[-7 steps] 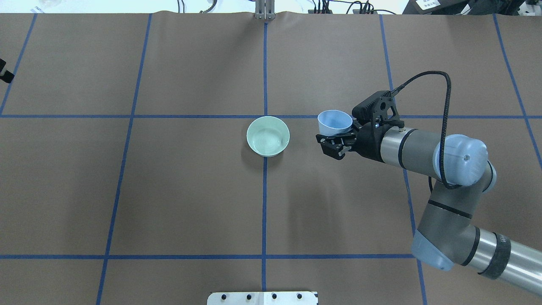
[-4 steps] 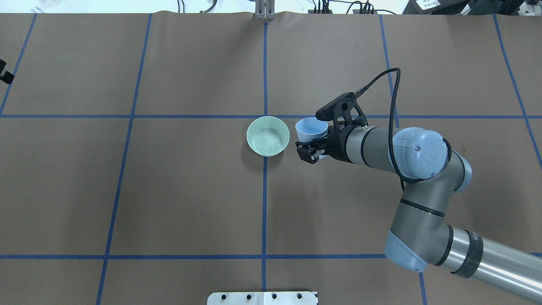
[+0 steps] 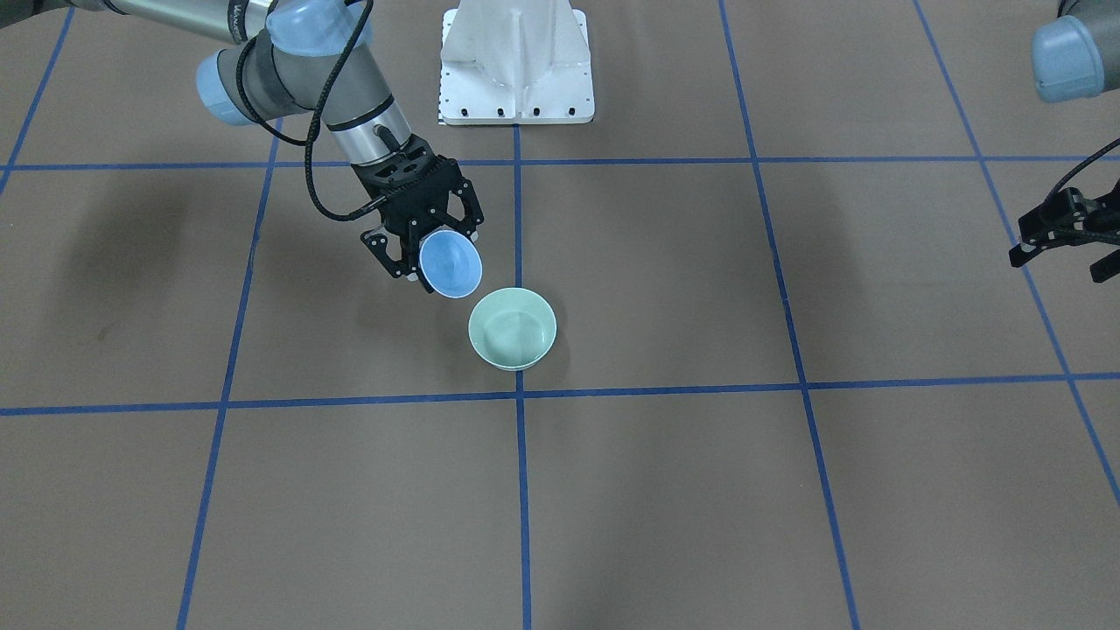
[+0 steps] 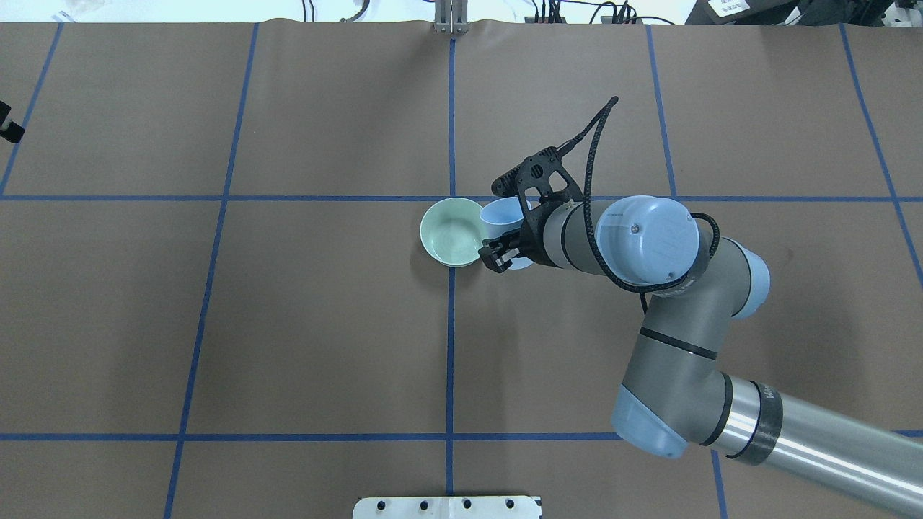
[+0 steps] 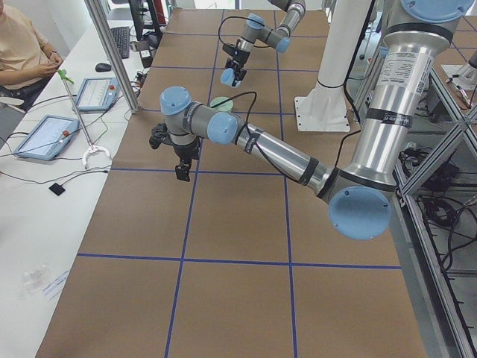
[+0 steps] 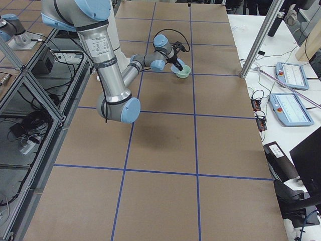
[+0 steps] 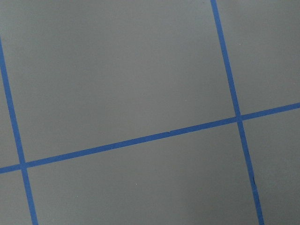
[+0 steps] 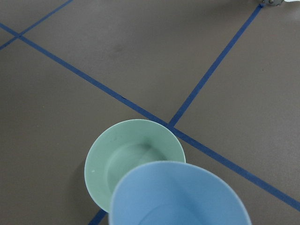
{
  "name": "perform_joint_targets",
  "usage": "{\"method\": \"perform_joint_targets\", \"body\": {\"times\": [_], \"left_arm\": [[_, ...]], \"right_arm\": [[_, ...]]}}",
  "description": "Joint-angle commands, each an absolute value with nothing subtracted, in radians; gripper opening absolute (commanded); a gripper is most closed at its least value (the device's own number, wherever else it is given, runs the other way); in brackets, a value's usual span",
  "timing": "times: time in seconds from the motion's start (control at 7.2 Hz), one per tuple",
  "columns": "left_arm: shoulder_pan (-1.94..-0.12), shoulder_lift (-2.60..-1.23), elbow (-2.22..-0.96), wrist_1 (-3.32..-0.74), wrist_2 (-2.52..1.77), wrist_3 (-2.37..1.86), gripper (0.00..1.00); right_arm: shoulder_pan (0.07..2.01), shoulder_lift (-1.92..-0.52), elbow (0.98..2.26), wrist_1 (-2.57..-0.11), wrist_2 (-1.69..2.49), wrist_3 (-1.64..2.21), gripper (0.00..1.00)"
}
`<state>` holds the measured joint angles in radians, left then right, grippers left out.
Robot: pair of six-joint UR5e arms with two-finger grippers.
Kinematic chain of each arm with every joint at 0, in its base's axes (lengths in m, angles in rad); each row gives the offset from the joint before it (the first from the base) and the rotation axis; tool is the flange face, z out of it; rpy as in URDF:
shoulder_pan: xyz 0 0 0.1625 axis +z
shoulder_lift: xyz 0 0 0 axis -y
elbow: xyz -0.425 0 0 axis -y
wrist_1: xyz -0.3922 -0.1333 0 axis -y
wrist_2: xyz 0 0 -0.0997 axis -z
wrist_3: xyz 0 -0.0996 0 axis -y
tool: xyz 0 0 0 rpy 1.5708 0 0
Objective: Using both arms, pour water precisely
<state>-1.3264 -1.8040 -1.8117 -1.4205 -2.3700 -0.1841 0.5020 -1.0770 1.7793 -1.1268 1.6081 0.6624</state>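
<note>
Mid-frame, the right gripper (image 3: pixel 435 249) clamps a tilted light-blue cup (image 3: pixel 451 265) just beside a pale green bowl (image 3: pixel 513 329), which looks empty. At the right edge, the left gripper (image 3: pixel 1059 254) hangs empty, fingers spread.

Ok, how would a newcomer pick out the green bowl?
On the brown table, find the crossing of blue tape lines nearest the middle; the pale green bowl sits right by it. Its neighbour, a light blue cup, is held up in the jaws of the right gripper.
</note>
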Motion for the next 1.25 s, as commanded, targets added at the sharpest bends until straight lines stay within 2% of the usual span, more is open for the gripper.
{"method": "perform_joint_targets", "body": {"times": [0.0, 0.56, 1.11], "left_arm": [[-1.325, -1.804, -1.812, -1.420, -2.370, -0.184, 1.00], [-1.324, -1.804, -1.807, -1.420, -2.370, -0.184, 1.00], [-1.324, -1.804, -1.805, -1.420, -2.370, -0.184, 1.00]], "right_arm": [[0.499, -1.025, 1.753, -1.238, 1.608, 0.637, 0.00], [0.483, -0.961, 1.734, -1.409, 1.634, 0.609, 0.00], [0.477, -0.853, 1.648, -1.531, 1.634, 0.601, 0.00]]}}
